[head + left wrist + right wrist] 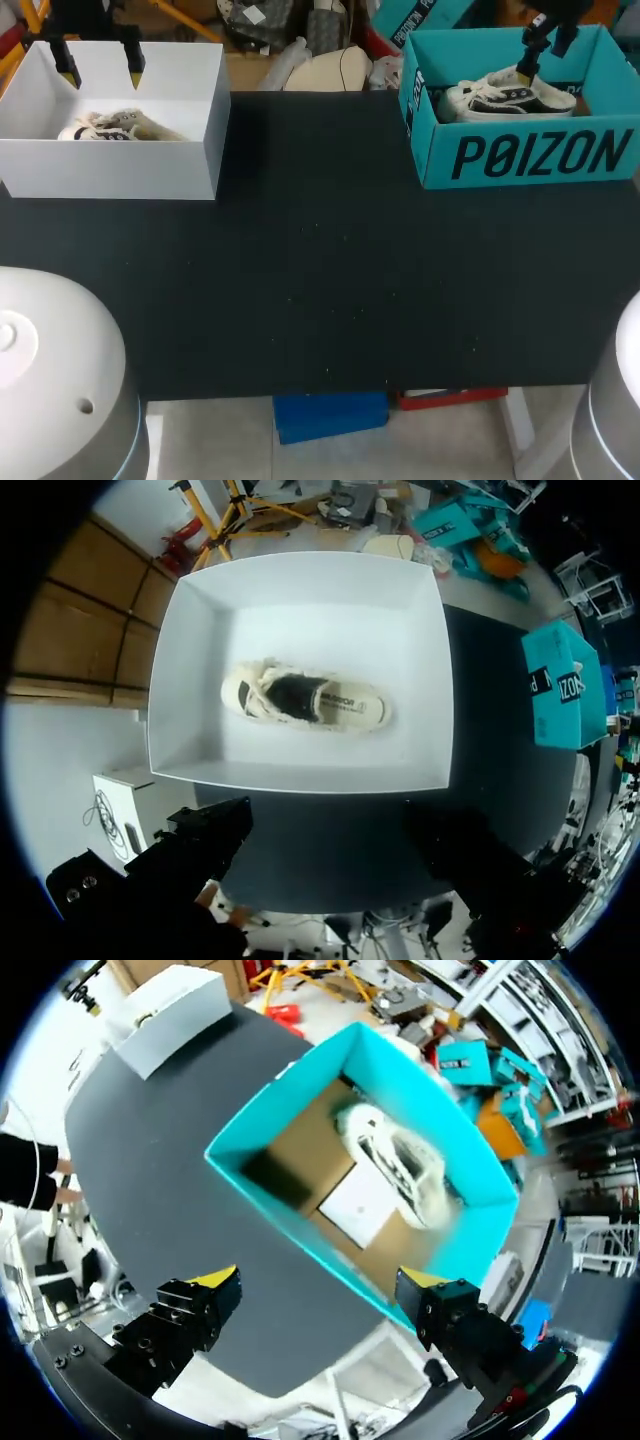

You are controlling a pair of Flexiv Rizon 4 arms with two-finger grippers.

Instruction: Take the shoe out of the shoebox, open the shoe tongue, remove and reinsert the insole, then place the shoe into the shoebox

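At the far left corner of the worktop [320, 280] stands a white box [110, 170], open at the top. A cream shoe [120, 127] lies inside on the box floor, sole down and opening up, running along the length of the box with bare floor on every side of it. The left tool [100, 72] hangs above this box by its near wall, its two fingers spread wide with nothing between them and not touching the shoe. Seen from the left wrist, the whole box and shoe lie ahead of the tool.

The middle stretch of the worktop is plain black.

At the far right corner stands a teal box [530, 155], also open. A white shoe [510, 97] with black markings lies in it, lengthwise. From the right wrist it sits close along one long wall, and a white card [360, 1200] lies on the brown floor just beside it. The right tool [318, 1278] hangs over this box, fingers held well apart and gripping nothing, clear of the shoe.
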